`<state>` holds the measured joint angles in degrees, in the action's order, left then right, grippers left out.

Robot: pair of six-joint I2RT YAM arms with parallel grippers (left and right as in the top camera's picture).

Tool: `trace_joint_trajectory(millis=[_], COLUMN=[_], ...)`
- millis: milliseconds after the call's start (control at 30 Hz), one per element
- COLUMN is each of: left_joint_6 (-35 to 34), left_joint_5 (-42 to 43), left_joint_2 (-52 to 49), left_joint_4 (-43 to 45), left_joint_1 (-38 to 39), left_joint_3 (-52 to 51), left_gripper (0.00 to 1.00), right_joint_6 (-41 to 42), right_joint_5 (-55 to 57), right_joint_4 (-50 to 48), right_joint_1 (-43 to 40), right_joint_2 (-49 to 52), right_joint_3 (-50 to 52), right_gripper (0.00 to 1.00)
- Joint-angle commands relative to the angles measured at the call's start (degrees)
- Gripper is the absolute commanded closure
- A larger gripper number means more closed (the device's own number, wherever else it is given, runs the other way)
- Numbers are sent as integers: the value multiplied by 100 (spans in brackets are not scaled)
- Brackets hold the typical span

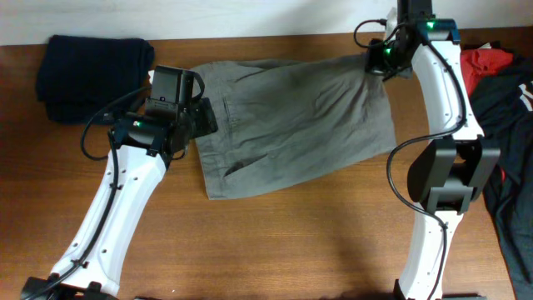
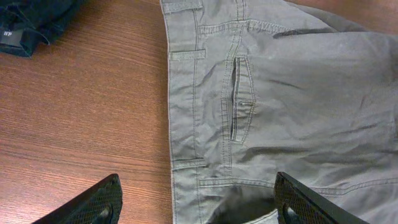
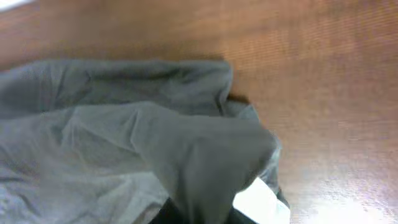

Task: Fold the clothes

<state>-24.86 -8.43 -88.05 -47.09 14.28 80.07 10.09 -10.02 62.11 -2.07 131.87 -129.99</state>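
Grey trousers (image 1: 291, 117) lie spread across the middle of the wooden table, waistband to the left. My left gripper (image 1: 198, 108) is open above the waistband edge; in the left wrist view its fingers (image 2: 199, 208) straddle the waistband and back pocket (image 2: 239, 99). My right gripper (image 1: 376, 60) is at the far right corner of the trousers, shut on the grey cloth, which bunches up into the jaws in the right wrist view (image 3: 205, 168). The fingertips are hidden by fabric.
A folded dark navy garment (image 1: 92, 71) lies at the back left, also in the left wrist view (image 2: 31, 25). A heap of red and dark clothes (image 1: 500, 92) sits at the right edge. Bare wood (image 1: 291, 242) lies in front.
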Motion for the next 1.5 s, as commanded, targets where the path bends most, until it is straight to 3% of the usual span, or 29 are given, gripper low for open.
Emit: trace_joint_trajectory(millis=[0, 67, 167, 267, 300, 333, 433, 567, 600, 733, 1033, 1267, 1467], left_joint_6=[31, 31, 31, 33, 33, 33, 33, 192, 249, 249, 245, 481, 509], left_joint_5=[-44, -42, -37, 103, 144, 170, 262, 1099, 1377, 1943, 1827, 1593, 1611], left_joint_2=[-13, -13, -13, -20, -35, -94, -433, -1141, -1342, -2127, -2479, -2531, -2608], left_joint_4=[22, 22, 46, 221, 286, 389, 577, 1082, 1281, 1908, 1808, 1248, 717], left_joint_1=[-20, -20, -17, -17, -17, -17, -20, -20, -20, -20, -61, -101, -114], left_joint_3=[-11, -11, -11, -13, -13, -13, -13, -11, -11, -11, -11, -11, -11], left_gripper=[22, 22, 18, 17, 18, 26, 32, 56, 61, 77, 99, 99, 99], right_joint_6=[-15, 173, 291, 501, 490, 280, -280, -415, -450, -688, -511, -245, -11], right_joint_5=[492, 1161, 1438, 1307, 1058, 715, -85, -376, -374, -483, -483, -483, -481], right_joint_4=[-435, -466, -234, 214, 396, 557, 1021, 1493, 1569, 1530, 472, -13, 789], right_joint_1=[7, 4, -7, -7, 2, 11, 17, 31, 50, 170, 201, 201, 208], right_joint_2=[92, 125, 31, -160, -219, -275, -315, -308, -302, -302, -299, -291, -291], right_joint_3=[291, 378, 310, 72, -17, -59, -57, 66, 160, 807, 2699, 3292, 3305], right_gripper=[41, 12, 3, 4, 8, 20, 53, 93, 96, 96, 96, 96, 96])
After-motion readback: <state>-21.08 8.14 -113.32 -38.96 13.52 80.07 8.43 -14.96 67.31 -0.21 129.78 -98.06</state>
